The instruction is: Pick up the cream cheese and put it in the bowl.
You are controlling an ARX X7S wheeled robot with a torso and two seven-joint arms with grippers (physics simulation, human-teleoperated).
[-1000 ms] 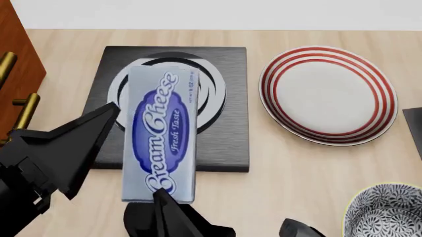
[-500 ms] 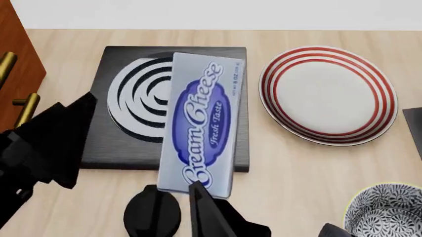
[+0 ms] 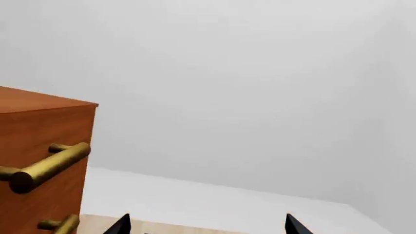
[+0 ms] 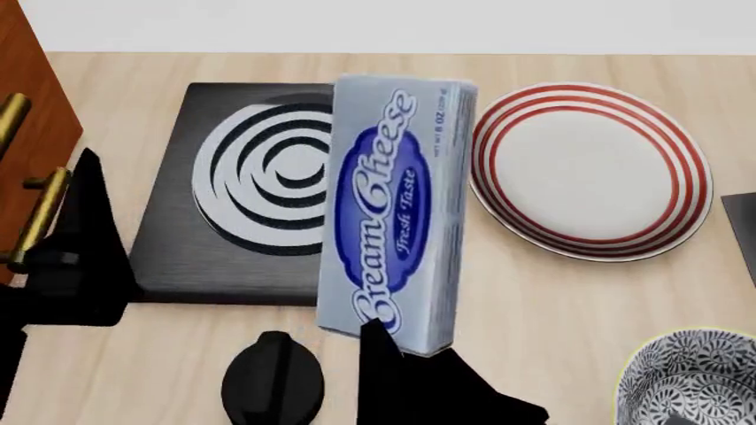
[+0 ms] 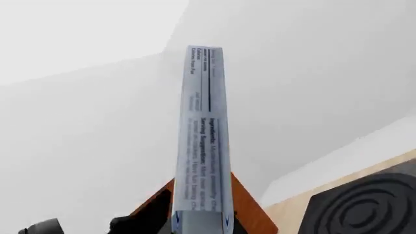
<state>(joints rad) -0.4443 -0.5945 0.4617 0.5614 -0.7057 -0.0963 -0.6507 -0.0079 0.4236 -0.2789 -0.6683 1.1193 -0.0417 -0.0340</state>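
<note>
Left gripper [image 3: 204,225]: only two black fingertips are seen at the edge of the left wrist view, set apart with nothing between them; the arm's dark body is seen at nine o'clock in the head view.

Wooden cabinet with brass bar handles [image 4: 27,142]: seen at ten o'clock in the head view, untouched.

Black square hob plate with white concentric rings [image 4: 254,177]: lying flat on the pale wooden table [image 4: 555,301], at eleven o'clock; most of the box overlaps its right side in the head view.

Pale silver-blue rectangular cream cheese box with a dark blue oval label [image 4: 396,212]: held aloft near the centre, long axis running from six toward twelve o'clock, lifted clear of the table.

Handling of the box: judged light, stiff and thin-walled, with smooth printed faces that could slip; crushing is likely under hard pressure.

Hold point: the near short end is taken across the thin dimension; a long lever is left beyond the pads, so swinging is a risk.

Right gripper [image 5: 201,222]: black fingers are clamped on the box's near end, one on each broad face.

White flat round plate with red rings [image 4: 587,168]: at two o'clock, nothing on it.

Deep round bowl with black-and-white floral speckle [image 4: 691,381]: at five o'clock, partly cut off by the frame; nothing is seen in its visible part.

Progress: the box is judged to be in transit, not yet over the bowl.
</note>
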